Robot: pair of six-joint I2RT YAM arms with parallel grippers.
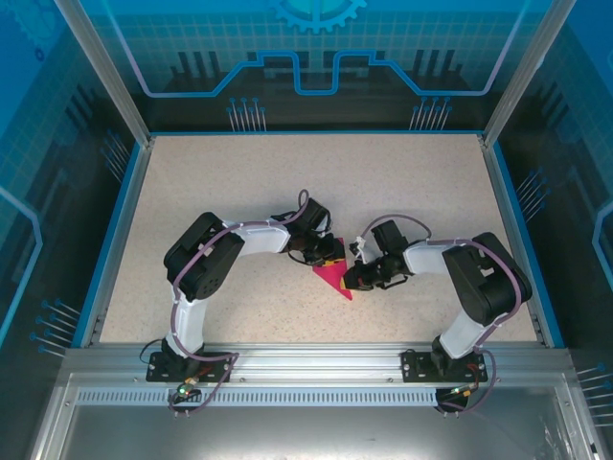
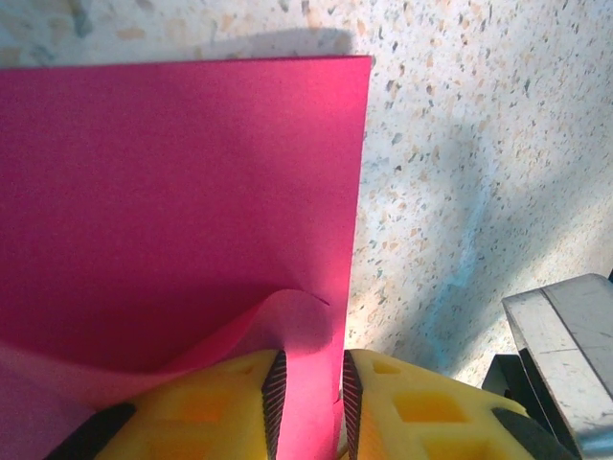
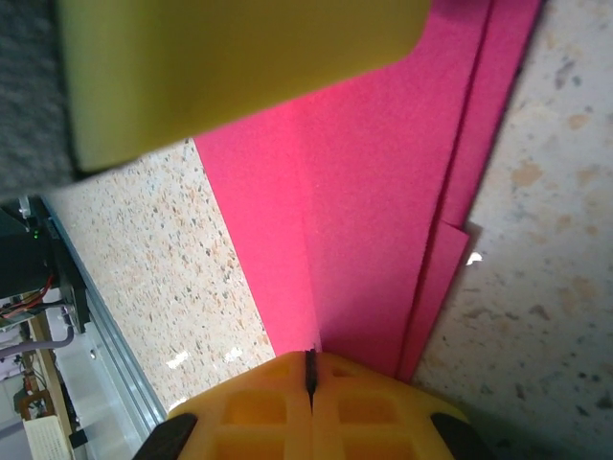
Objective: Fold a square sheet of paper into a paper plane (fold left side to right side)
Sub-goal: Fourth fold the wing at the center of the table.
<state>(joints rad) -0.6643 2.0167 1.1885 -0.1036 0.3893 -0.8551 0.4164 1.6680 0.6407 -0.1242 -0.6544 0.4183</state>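
Observation:
The magenta-pink paper (image 1: 333, 280) lies mid-table as a small creased, pointed shape between both arms. My left gripper (image 1: 329, 255) sits at its upper edge. In the left wrist view the jaws of the left gripper (image 2: 311, 383) stand apart astride a strip of the paper (image 2: 182, 192) near its right edge, and a loose flap curls up against the left finger. My right gripper (image 1: 356, 278) is at the paper's right side. In the right wrist view that gripper (image 3: 308, 359) is shut, a crease of the layered paper (image 3: 383, 220) running into its seam.
The speckled tabletop (image 1: 287, 182) stretches behind the arms, ringed by a blue rim (image 1: 115, 240) and transparent walls. A metal rail (image 1: 306, 359) runs along the near edge. The left gripper's yellow finger (image 3: 239, 67) hangs close above the paper in the right wrist view.

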